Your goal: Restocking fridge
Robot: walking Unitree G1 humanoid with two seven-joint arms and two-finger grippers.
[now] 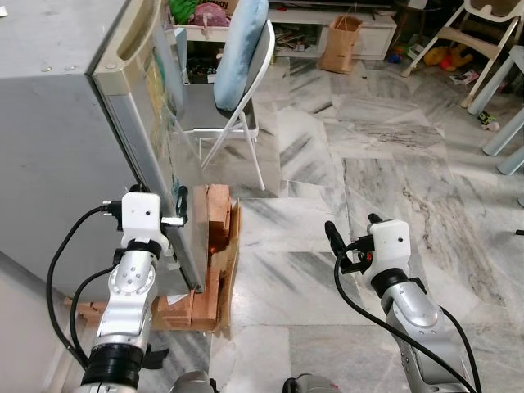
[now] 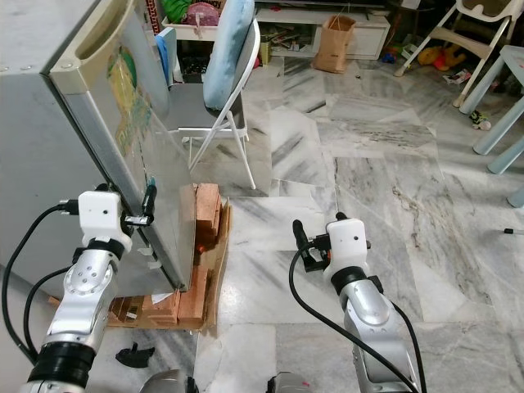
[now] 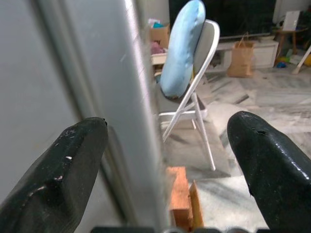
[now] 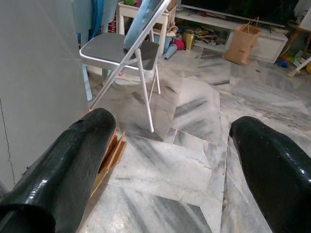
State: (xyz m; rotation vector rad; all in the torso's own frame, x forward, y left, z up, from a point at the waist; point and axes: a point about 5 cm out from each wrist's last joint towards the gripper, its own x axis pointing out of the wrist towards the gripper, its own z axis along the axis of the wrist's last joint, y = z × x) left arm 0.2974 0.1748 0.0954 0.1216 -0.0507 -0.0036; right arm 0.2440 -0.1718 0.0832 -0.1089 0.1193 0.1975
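Spread wide on either side of the fridge door's edge (image 3: 141,121), the left hand (image 1: 182,214) was set to pull that closed fridge (image 1: 74,155), raised on wooden blocks (image 1: 214,237), open, while the right hand (image 1: 350,232) was held open and empty over the marble floor (image 1: 344,188).

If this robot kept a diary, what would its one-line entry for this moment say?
stage: opening fridge | left gripper: open, fingers straddling fridge door edge | right gripper: open, idle above marble floor | folding chair beyond door
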